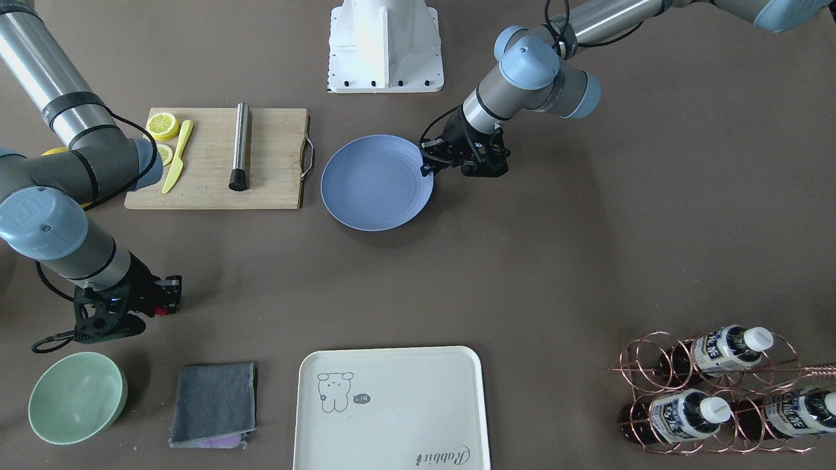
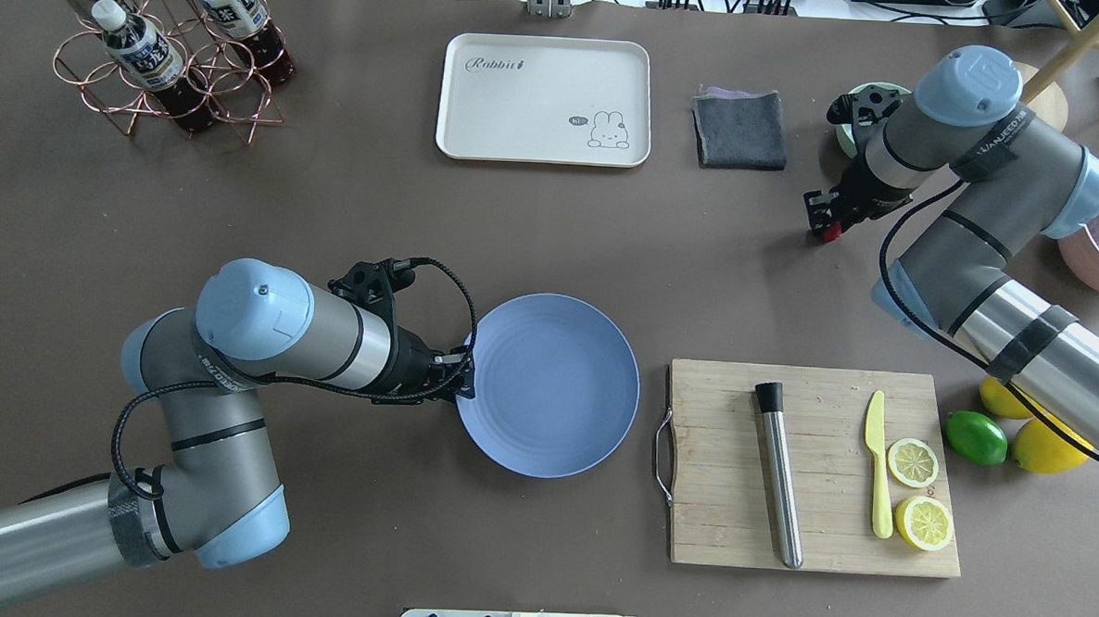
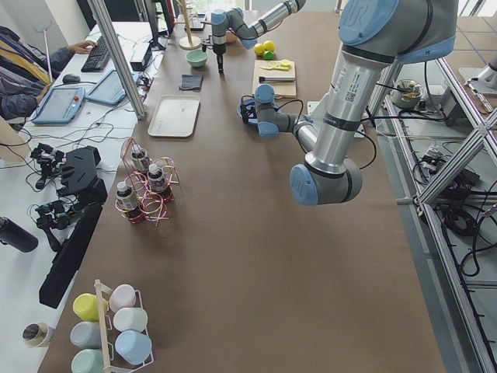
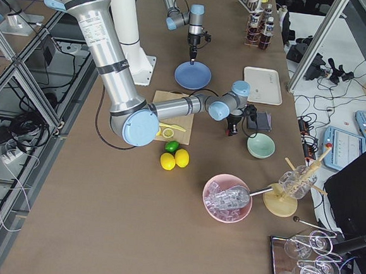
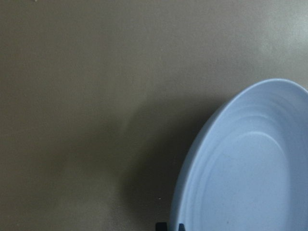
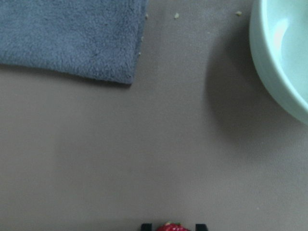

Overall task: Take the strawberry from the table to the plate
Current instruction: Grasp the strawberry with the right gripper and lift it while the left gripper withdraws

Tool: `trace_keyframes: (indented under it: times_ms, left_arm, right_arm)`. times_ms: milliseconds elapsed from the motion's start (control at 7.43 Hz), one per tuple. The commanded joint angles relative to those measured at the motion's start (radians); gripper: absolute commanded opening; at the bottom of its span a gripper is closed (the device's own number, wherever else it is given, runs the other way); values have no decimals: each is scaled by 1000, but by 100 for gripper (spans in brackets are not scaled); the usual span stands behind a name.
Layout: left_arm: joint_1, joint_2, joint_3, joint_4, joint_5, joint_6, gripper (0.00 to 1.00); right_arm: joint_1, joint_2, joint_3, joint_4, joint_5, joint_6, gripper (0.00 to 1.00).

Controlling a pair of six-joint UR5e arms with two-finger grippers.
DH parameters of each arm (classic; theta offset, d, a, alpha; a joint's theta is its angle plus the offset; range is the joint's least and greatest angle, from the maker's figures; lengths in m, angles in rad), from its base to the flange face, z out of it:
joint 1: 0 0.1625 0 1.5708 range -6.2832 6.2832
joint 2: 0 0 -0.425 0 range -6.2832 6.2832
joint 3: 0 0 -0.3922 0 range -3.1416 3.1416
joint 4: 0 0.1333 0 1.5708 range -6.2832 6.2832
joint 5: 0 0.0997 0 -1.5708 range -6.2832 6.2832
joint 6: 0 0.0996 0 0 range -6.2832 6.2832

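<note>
The small red strawberry (image 6: 169, 227) sits between the two fingertips of my right gripper (image 6: 173, 227), which is closing on it just above the table (image 2: 332, 197). From overhead the strawberry (image 2: 829, 234) shows as a red spot under that gripper (image 2: 827, 225), near the grey cloth and the mint bowl. The round blue-lavender plate (image 2: 555, 383) lies mid-table with nothing on it. At its rim, my left gripper (image 2: 463, 379) is shut on the plate's edge (image 5: 179, 211).
A wooden cutting board (image 2: 813, 422) carries lemon halves, a yellow knife and a metal rod. Beside it lie two lemons and a lime (image 2: 975, 438). A white tray (image 2: 545, 100), grey cloth (image 2: 741, 130), mint bowl (image 1: 77, 397) and bottle rack (image 2: 162, 50) line the far side.
</note>
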Motion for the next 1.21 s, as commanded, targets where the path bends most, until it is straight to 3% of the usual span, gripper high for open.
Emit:
trace_keyframes:
  times_ms: [0,269,673,942,1077]
  left_arm:
    - [-4,1,-15,0,0,1,97]
    - [-81,38,-33,1,-50,13,97]
    - [-301,128,-35,1,-274,214,97]
    - [-424,208,-23,3,-385,399,97]
    - [-457,230,-6,1,-402,457,97]
  right_arm:
    - [0,12,13,0,10,9,0]
    - [0,39,76,-50,19,48,0]
    - [-119,73,279,-156,12,329,0]
    - [-281,93,367,-158,-75,533,0]
    - [-367,145,362,-190,-144,613,0]
